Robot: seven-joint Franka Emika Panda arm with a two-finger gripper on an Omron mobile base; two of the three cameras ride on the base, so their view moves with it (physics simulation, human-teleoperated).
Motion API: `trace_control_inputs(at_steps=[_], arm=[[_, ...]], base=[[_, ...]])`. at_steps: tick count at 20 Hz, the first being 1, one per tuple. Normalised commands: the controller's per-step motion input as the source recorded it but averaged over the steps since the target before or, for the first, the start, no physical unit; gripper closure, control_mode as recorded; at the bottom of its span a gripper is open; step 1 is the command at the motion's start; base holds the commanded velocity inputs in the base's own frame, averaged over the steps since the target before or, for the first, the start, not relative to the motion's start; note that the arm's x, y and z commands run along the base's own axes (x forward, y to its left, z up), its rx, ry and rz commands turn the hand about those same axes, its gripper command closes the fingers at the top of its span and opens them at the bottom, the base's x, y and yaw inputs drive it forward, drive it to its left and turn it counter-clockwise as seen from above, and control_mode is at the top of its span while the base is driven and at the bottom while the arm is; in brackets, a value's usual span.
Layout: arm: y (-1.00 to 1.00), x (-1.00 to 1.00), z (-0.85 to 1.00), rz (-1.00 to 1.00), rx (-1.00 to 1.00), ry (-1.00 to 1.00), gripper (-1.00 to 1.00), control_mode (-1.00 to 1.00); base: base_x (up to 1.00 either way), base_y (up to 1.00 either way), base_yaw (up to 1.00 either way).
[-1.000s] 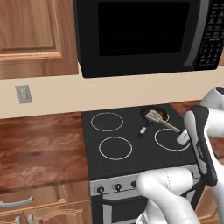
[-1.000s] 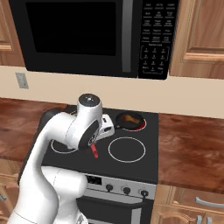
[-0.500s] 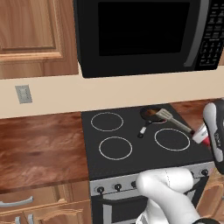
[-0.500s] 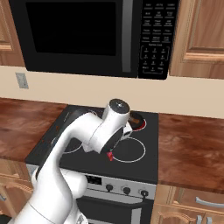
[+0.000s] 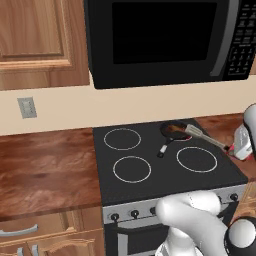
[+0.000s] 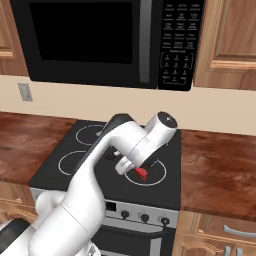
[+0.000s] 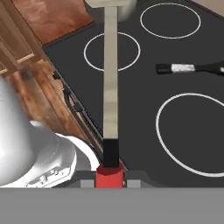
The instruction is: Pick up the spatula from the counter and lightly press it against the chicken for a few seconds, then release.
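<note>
Wood cabinets (image 5: 35, 40) and a black microwave (image 5: 165, 40) hang over a black stove (image 5: 150, 175) set into a brown wooden desk (image 5: 45, 170). That is the left base view, which also shows an outlet (image 5: 26, 107) on the beige wall. A dark pan (image 5: 174, 130) sits at the back right of the cooktop, its handle pointing toward the middle. The spatula (image 5: 205, 137) slants from beside the pan's right rim out to the tool (image 5: 237, 149) at the stove's right edge. Whether its head touches the pan I cannot tell. A brown-red sliver (image 5: 181, 138) shows at the pan's near rim (too small to name).

In the right base view, the white arm (image 6: 115, 145) stretches across the stove below the microwave. The tool (image 6: 142, 173) hangs over the front right of the cooktop with the spatula's red end between its fingers.

In the hand view, the tool (image 7: 110, 180) is clamped tight on the red butt of the spatula (image 7: 110, 87). The pale handle runs straight up the picture, and the head is cut by the top edge. The pan's black handle (image 7: 188, 68) lies on the cooktop to the right of it, clearly apart. The desk (image 7: 52, 17) shows at the upper left.
</note>
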Motion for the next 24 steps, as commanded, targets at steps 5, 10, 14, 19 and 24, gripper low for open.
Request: trace_control_inputs(at_steps=[5,10,14,19,24], arm=[[-0.4,0.2,0.0,0.31,0.0,0.0,1.0,-1.0],[-0.23,0.0,0.0,0.19,0.0,-0.01,1.0,-1.0],[-0.16,0.02,0.0,0.07,0.03,-0.04,1.0,-1.0],[-0.06,0.06,0.0,0.01,0.15,-0.04,1.0,-1.0],[0.0,0.16,0.0,0.0,0.11,-0.04,1.0,-1.0]], base=[[0.0,0.0,0.0],[0.0,0.0,0.0],[0.0,0.0,0.0],[0.0,0.0,0.0],[0.0,0.0,0.0]])
